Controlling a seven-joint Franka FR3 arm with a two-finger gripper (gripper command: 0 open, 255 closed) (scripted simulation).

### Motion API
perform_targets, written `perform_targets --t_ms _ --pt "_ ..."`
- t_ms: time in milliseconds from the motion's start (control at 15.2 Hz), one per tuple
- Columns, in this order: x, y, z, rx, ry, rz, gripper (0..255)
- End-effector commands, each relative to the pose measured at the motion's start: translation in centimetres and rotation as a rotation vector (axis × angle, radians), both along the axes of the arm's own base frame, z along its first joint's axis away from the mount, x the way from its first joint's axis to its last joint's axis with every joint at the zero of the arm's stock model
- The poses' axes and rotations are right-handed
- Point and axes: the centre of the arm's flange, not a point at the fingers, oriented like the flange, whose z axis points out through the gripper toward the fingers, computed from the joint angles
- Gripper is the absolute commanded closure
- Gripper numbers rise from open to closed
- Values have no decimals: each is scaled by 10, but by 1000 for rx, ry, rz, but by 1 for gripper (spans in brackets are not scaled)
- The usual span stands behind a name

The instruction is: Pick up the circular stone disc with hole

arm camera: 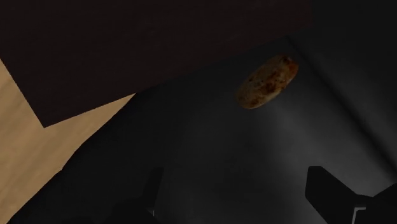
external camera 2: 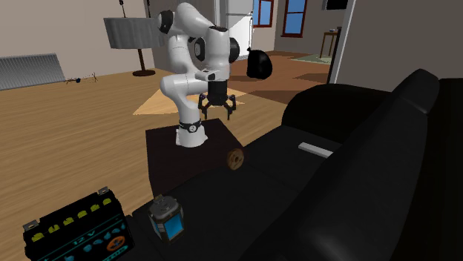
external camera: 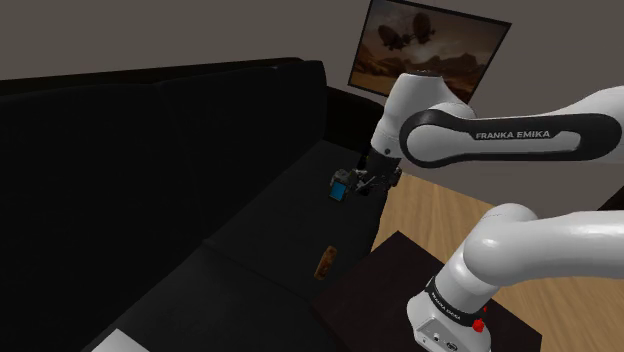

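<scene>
Wrist view puts your tool (arm camera: 234,184) with its two black fingers spread wide and nothing between them, looking down at the dark seat of the sofa (arm camera: 210,146). You are in the approach step: the tool is high and nothing is grasped yet.

The circular stone disc (arm camera: 267,81), mottled brown, lies ahead of the fingertips and a little off the line midway between them, well apart from both. In the second exterior view the tool (external camera 2: 216,106) hangs above the sofa's seat, while the disc (external camera 2: 235,159) sits lower, on the sofa's seat at its front edge, just beside the stand's corner. There its hole faces the camera, and in the shoulder view the disc (external camera: 326,262) looks narrow, so it probably stands on its rim or leans rather than lying flat.

Your next move, as I judge it, is to carry the tool along the seat until the disc is centred between the fingers. Then turn the wrist so they straddle its thin faces, and descend. Watch the stand's corner, which is close.
</scene>
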Motion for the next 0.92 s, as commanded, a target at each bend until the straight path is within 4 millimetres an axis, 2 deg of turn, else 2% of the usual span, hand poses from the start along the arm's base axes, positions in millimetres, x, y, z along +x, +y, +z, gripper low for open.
perform_targets --t_ms 0,594,858 --pt "2 12 -25 -6 -10 -58 0" --pt "17 57 -137 -37 -42 -298 0" --pt "18 60 -159 -39 -44 -312 0"
